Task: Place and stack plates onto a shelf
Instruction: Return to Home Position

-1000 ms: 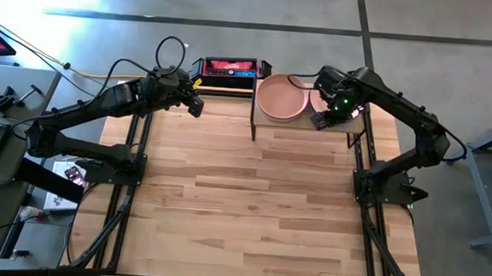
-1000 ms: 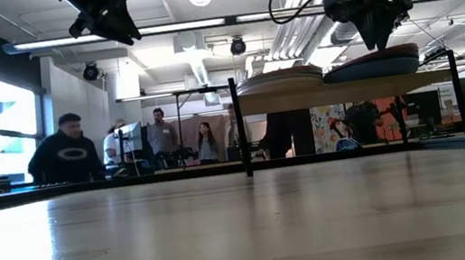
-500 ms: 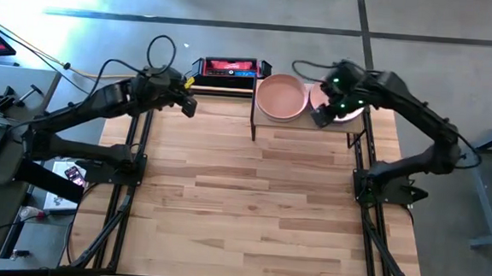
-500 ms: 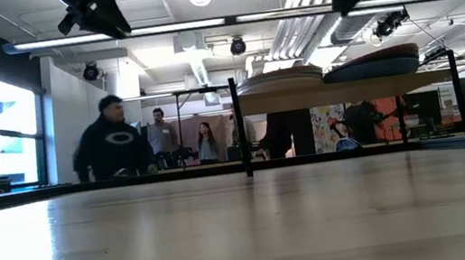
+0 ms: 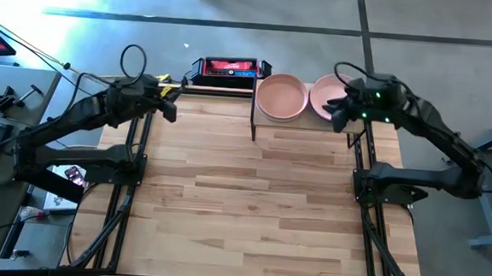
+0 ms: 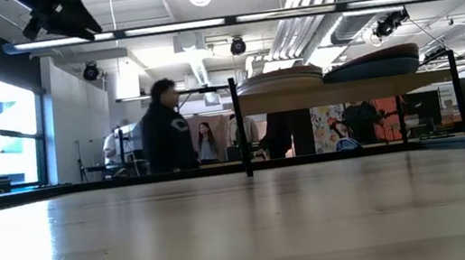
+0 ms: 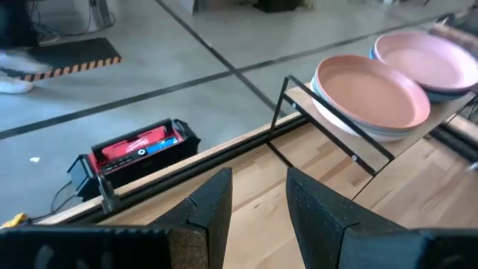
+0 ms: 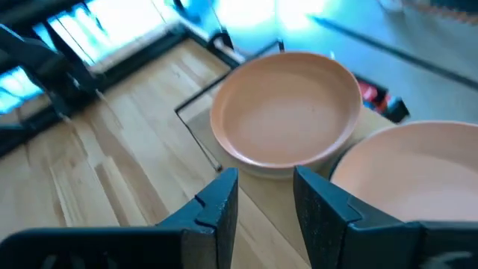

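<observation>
Along the far edge of the table (image 5: 251, 198), right of its middle: the shelf (image 5: 302, 127), carrying the plates in two stacks side by side. Topping the left stack, a peach plate (image 5: 281, 97); topping the right stack, a pink plate (image 5: 324, 95), with a blue rim showing beneath it in the left wrist view. Cannot tell the colours lower down. Above the table's far left corner: the left gripper (image 5: 170, 113), raised high over the wood, fingers (image 7: 213, 205) parted and holding nothing. Above the shelf's right end, by its front edge: the right gripper (image 5: 339, 120), well above the stacks, fingers (image 8: 321, 205) apart and empty. Beyond the table's far edge, just left of the shelf: a red-and-black box (image 5: 229, 68).
</observation>
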Action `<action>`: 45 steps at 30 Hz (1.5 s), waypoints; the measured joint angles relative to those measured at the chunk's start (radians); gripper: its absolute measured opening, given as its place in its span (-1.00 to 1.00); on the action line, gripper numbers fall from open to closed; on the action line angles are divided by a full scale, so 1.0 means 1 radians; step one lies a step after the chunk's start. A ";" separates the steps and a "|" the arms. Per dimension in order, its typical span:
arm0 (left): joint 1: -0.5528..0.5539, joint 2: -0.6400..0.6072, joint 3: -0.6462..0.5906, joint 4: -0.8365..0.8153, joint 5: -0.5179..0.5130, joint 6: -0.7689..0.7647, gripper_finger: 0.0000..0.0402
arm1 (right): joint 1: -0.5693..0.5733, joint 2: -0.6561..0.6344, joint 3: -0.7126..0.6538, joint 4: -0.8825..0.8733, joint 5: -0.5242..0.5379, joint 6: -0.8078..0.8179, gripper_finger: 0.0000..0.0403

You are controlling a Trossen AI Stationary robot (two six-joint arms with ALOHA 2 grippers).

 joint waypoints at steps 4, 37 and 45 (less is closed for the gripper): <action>-0.001 -0.090 -0.075 0.038 0.001 -0.025 -0.42 | 0.000 -0.113 -0.165 0.175 -0.048 0.019 -0.46; -0.005 -0.538 -0.777 0.547 0.398 0.107 -0.42 | 0.256 -0.348 -0.868 0.961 -0.187 0.165 -0.46; -0.005 -0.538 -0.863 0.667 0.419 0.167 -0.42 | 0.301 -0.348 -0.868 0.915 -0.194 0.083 -0.46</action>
